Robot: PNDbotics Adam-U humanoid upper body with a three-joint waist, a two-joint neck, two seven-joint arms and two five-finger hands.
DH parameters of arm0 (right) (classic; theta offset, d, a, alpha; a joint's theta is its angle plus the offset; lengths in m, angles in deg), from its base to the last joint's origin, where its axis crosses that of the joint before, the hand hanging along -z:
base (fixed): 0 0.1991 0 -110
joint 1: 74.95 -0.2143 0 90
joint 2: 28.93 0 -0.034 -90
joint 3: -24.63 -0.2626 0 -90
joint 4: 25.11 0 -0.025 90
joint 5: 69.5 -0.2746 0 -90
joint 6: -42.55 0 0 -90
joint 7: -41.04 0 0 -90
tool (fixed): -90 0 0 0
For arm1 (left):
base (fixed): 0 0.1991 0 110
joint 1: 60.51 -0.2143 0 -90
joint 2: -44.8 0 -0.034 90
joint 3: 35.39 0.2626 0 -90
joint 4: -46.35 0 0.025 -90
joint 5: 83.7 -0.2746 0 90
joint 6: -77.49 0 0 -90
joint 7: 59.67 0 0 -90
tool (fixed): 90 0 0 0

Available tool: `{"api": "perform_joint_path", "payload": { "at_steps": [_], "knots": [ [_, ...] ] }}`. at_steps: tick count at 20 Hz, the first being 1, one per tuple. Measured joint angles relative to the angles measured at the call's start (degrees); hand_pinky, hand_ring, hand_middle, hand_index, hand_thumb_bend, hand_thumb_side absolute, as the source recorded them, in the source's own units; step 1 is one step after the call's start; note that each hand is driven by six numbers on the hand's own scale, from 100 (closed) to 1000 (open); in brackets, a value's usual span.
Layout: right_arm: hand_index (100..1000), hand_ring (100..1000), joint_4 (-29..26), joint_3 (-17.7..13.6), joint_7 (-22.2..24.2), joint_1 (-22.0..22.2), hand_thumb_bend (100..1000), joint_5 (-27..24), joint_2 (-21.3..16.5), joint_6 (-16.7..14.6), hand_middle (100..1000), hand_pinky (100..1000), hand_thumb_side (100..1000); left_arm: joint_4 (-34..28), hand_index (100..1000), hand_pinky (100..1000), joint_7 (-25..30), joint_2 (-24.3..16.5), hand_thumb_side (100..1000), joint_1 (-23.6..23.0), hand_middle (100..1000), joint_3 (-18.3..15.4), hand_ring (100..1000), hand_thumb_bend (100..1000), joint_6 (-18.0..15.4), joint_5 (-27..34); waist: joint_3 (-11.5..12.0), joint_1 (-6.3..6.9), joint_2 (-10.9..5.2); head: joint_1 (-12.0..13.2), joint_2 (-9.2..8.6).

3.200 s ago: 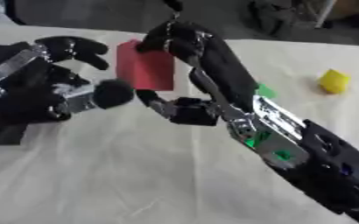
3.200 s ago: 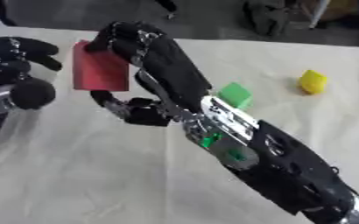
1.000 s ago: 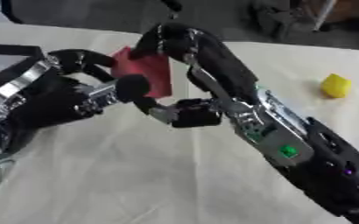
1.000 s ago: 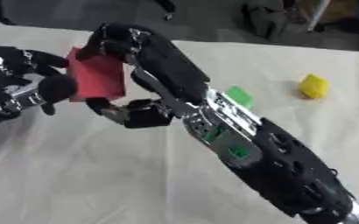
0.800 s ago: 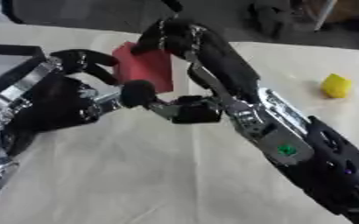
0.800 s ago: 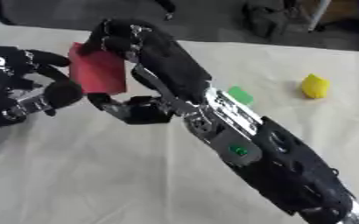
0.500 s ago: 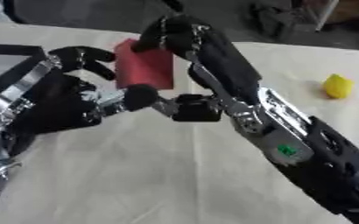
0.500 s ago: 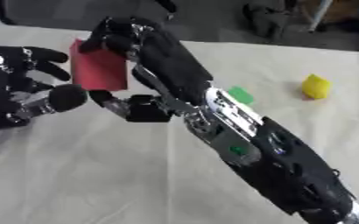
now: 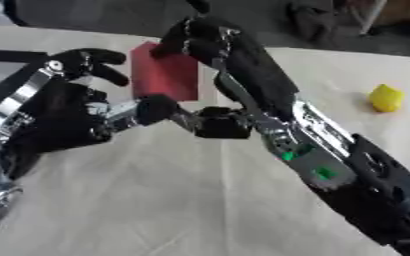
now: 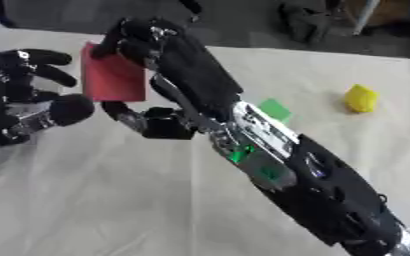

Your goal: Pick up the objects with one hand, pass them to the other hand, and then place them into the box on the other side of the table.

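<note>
A red block [image 9: 165,72] hangs above the table at the upper left. My right hand [image 9: 200,40] is shut on it, fingers curled over its top edge, and its thumb [image 9: 219,122] sits below the block. My right arm crosses the view from the lower right. My left hand [image 9: 64,107] is open just left of the block. Its fingers [image 9: 99,60] spread beside the block's left edge, and its round thumb tip [image 9: 154,107] lies just under the bottom edge. I cannot tell whether the left hand touches the block.
A small yellow object [image 9: 385,97] lies on the cloth-covered table at the right. A small green piece [image 10: 274,109] shows beside my right forearm. A dark rim [image 9: 7,53], perhaps the box, shows at the far left behind my left hand.
My left hand has come down and moved right toward the red block, fingers spreading beside it and thumb coming under it. My right hand has kept hold of the block, nearly still.
</note>
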Motion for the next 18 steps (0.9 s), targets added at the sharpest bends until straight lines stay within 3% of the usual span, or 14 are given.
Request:
{"api": "perform_joint_path", "payload": {
  "at_steps": [18],
  "knots": [
    [440, 308, 0.0, 0.0, -2.4, 0.0, 100, 1.4, 0.0, -2.3, 522, 742, 100, 0.0, 883, 969, -9.0, 0.0, 409, -0.5, 742, 1.1, 486, 1000, -9.0, 13.8, 0.0, -0.04, 0.08, 0.0, -0.69]
  ]
}}
